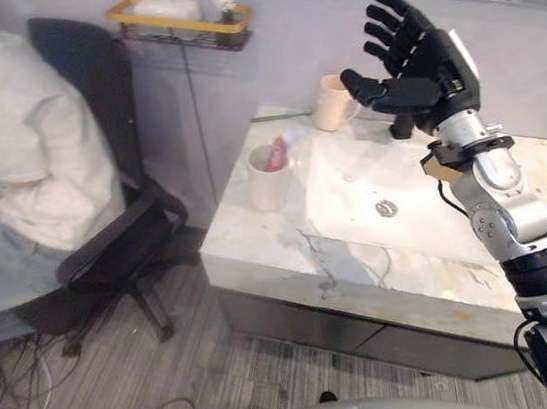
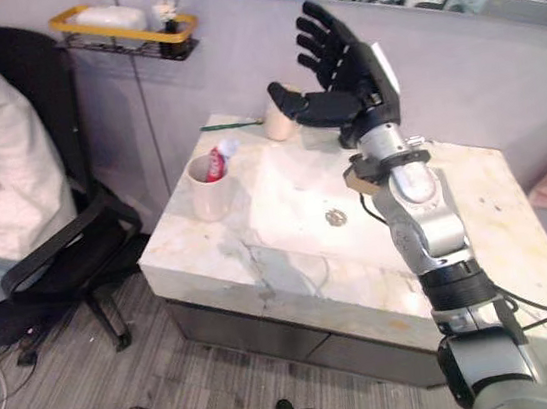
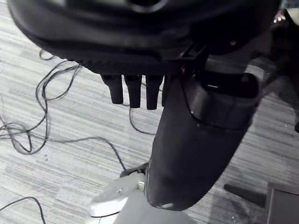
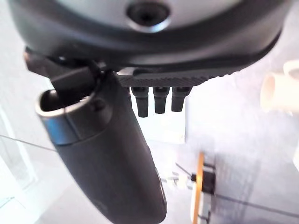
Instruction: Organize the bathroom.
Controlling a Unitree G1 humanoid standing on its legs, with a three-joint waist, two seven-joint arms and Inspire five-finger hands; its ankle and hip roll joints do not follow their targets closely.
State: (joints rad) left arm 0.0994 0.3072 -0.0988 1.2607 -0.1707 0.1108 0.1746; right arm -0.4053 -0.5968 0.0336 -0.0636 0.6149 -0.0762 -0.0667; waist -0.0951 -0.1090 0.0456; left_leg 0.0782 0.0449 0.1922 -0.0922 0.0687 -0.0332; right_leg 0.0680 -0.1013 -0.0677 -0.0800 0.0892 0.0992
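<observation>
Your right hand (image 1: 414,60) hangs upper right, fingers spread, empty, above the marble washbasin (image 1: 374,201); left hand (image 3: 140,56) fingers straight.

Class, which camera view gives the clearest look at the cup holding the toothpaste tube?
The right eye view: the cup stands whole on the counter's left corner, its red and white tube plainly seen. The left eye view shows the same cup with a paler tube. The right wrist view shows pale shapes at its edge, too unclear to identify.
</observation>
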